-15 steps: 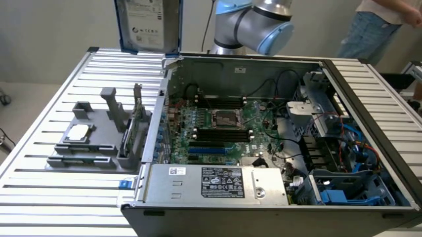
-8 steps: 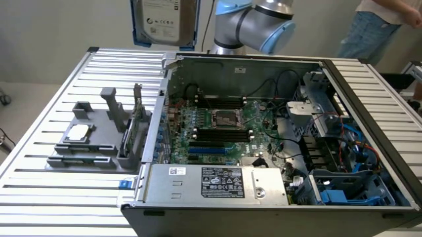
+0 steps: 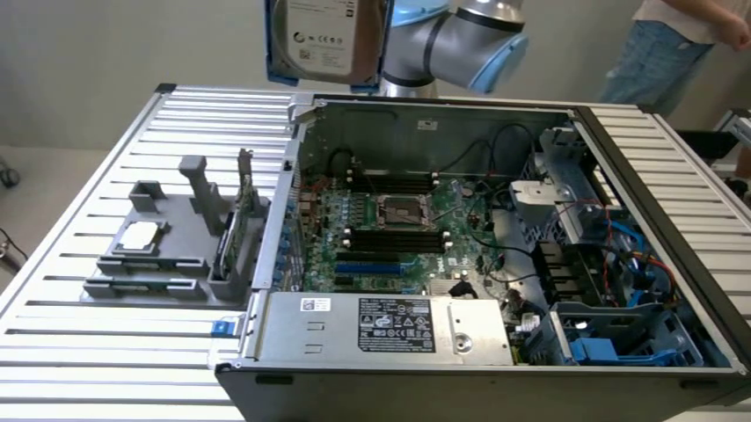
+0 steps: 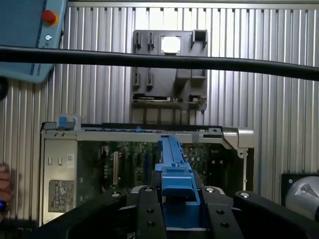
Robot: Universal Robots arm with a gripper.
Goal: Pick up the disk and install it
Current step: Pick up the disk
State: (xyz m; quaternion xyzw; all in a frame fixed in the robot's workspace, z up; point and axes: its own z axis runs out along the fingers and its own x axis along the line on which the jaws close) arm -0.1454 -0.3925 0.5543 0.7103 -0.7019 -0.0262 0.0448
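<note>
Metal, silver and flat, makes up the broad face of the disk point(image 3: 319, 40), which carries a white printed label with dark text and a round logo. A blue plastic carrier runs along its edges. In the exterior view it hangs at the top of the picture with its label face turned toward the camera, lifted clear of the table and above the far wall of the computer case point(image 3: 692, 264), just to the exterior view's left of the arm point(image 3: 463, 40). In the wrist view the disk point(image 4: 172, 164) is seen edge-on, a narrow blue strip ending in a wider blue tab.

The gripper point(image 4: 179, 204) is clamped on the disk: its black fingers point(image 4: 149, 209) press the blue carrier from both sides.

Below the disk the case lies open, showing the green motherboard point(image 3: 399, 229), and along the near side sits a long grey metal box point(image 3: 382, 330) with a white sticker. A blue bay point(image 3: 610, 347) sits in the case's near corner on the exterior view's right.

To the exterior view's left of the case, a grey holder point(image 3: 112, 264) rests on the slatted metal table point(image 3: 70, 352) and cradles a small square silver chip point(image 3: 139, 233).

A person point(image 3: 669, 44) in jeans stands beyond the table's far corner.
</note>
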